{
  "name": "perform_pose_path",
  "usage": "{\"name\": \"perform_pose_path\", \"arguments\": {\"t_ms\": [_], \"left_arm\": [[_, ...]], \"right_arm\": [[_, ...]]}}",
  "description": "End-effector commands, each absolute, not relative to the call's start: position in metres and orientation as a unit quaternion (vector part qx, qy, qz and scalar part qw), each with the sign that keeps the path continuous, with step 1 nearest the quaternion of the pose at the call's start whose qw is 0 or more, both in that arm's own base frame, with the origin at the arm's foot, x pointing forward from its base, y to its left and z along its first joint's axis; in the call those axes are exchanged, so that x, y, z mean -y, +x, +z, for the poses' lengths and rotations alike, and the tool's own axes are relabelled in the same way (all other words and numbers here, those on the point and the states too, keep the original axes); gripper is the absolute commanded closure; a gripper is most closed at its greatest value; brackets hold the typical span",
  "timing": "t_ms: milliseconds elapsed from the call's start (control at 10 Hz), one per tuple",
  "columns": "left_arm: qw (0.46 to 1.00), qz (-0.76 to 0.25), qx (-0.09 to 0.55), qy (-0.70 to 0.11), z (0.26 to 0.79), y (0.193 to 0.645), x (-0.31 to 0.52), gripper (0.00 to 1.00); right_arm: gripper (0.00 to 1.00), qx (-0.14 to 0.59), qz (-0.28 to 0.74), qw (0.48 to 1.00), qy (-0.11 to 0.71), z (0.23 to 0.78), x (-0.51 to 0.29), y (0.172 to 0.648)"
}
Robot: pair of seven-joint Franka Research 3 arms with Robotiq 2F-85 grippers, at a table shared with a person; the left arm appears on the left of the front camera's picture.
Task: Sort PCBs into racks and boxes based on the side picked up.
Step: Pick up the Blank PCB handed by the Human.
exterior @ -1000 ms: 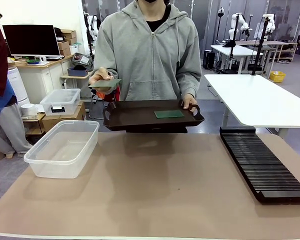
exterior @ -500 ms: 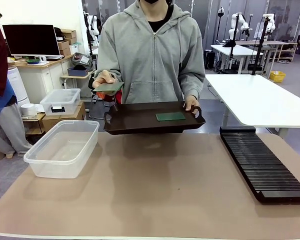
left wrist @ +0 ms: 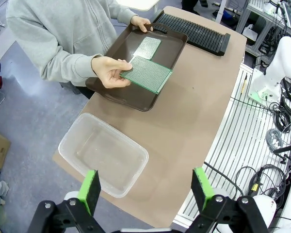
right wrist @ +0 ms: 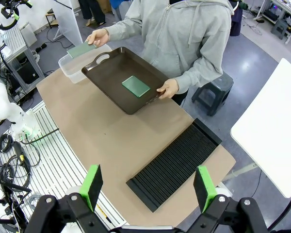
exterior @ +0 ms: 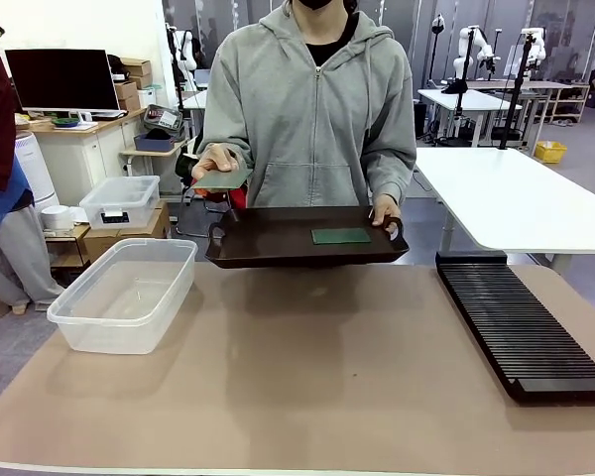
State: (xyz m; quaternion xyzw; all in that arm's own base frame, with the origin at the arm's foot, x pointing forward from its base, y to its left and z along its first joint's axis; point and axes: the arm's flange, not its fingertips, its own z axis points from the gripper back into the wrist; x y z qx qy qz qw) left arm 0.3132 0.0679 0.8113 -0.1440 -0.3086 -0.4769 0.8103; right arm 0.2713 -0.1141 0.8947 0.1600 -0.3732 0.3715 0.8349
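Both my grippers hang high above the table [exterior: 307, 387], well apart from everything on it. My left gripper [left wrist: 146, 190] has its green pads spread wide with nothing between them, and my right gripper [right wrist: 148, 188] is the same: fully apart, holding nothing.

The person across from me holds a dark brown tray [exterior: 268, 233] over the far edge of the table, one hand [exterior: 385, 209] gripping its handle on the rack's side. One PCB [exterior: 341, 236] lies flat on the tray's floor, nearer that hand. The other PCB [exterior: 221, 179] is up above the tray in the person's other hand [exterior: 213, 159], pinched at one end and held roughly level, so most of the board juts out free. I read that as an offer: the free edge gives my fingers something to close on. From my left wrist the lifted board shows a green face dotted with holes. Which side that counts as, I cannot tell.

The clear tub [exterior: 119, 337] sits on my left half of the table with nothing in it, and the long black rack [exterior: 521, 327] lies along my right edge, its slots bare. Laid out like that, each arm has a destination within easy reach — tub for the left, rack for the right. Neither board is sorted yet, so I judge the task to be at its start. The lifted board is on the tub's side, so my left arm is probably the one to go — down and forward, pads lined up on that thin free edge.
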Motion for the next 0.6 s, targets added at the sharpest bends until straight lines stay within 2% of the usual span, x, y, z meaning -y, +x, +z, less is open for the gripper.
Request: {"name": "perform_pose_path", "arguments": {"t_ms": [0,300,500], "left_arm": [[0.81,-0.474,0.313,-0.146,0.8116,0.3144,-0.0677,0.0],[0.81,-0.477,0.309,-0.144,0.8113,0.3132,-0.0679,0.0],[0.866,-0.385,0.259,-0.185,0.8158,0.3143,-0.0631,0.0]], "right_arm": [[0.0,0.374,0.375,0.833,0.161,0.8955,0.1123,0.2705],[0.0,0.374,0.375,0.833,0.161,0.8955,0.1123,0.2705],[0.0,0.374,0.375,0.833,0.161,0.8955,0.1123,0.2705]]}}
